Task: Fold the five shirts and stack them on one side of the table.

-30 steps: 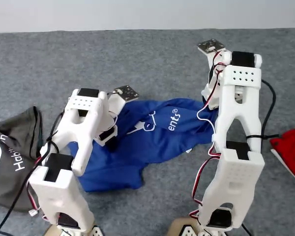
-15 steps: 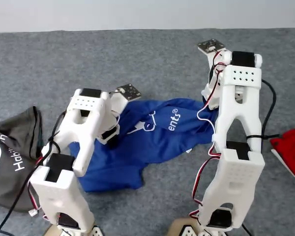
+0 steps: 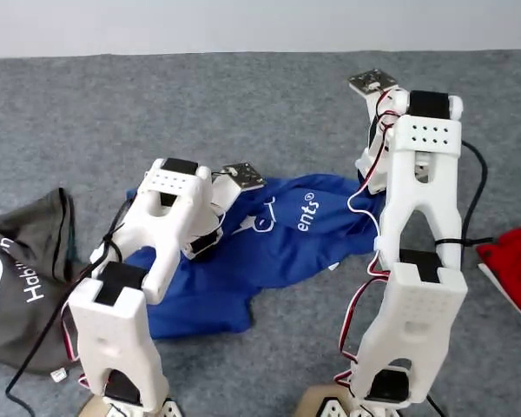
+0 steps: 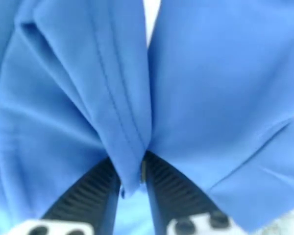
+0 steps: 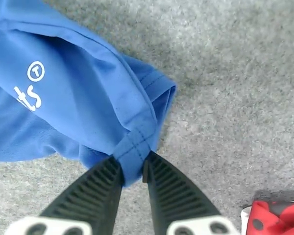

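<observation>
Pinching a fold of the blue shirt (image 4: pixel 210 98), the left gripper (image 4: pixel 132 171) has its jaws pressed almost together on the cloth. The right gripper (image 5: pixel 134 169) clamps a stitched hem corner likewise. That shirt lies rumpled mid-table (image 3: pixel 243 104), between a grey shirt (image 3: pixel 22 261) at the left edge and a red shirt (image 3: pixel 514 256) at the right edge.

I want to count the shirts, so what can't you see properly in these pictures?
High view: the dark grey cloth runs off the left edge and the red cloth off the right edge, so I cannot tell if they are shirts.
High view: the left arm covers part of the blue shirt.
Left wrist view: the left gripper pinches the blue shirt too close to tell which part.
</observation>
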Robot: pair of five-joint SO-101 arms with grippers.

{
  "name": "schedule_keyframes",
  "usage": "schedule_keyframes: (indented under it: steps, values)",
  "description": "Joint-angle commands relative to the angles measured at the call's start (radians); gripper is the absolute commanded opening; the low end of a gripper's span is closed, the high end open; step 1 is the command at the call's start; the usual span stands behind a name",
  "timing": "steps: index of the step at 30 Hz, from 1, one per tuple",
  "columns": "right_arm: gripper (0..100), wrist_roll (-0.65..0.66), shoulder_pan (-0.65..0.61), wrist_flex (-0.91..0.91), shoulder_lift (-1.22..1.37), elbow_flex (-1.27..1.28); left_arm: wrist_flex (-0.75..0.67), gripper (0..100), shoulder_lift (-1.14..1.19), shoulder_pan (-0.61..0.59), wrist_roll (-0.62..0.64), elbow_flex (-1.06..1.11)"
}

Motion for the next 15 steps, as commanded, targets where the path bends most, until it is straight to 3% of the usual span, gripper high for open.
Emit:
schedule_keyframes:
  steps: [1,8,15]
  values:
    - [1.1,0.006,0.007,0.044,-0.128,-0.008,0.060,1,-0.086,0.002,0.002,-0.044]
    - [1.1,0.046,0.013,0.042,-0.280,-0.008,0.157,1,-0.322,0.003,0.002,-0.114]
    - [1.1,0.103,0.015,0.042,-0.447,-0.008,0.275,1,-0.537,-0.006,0.089,-0.255]
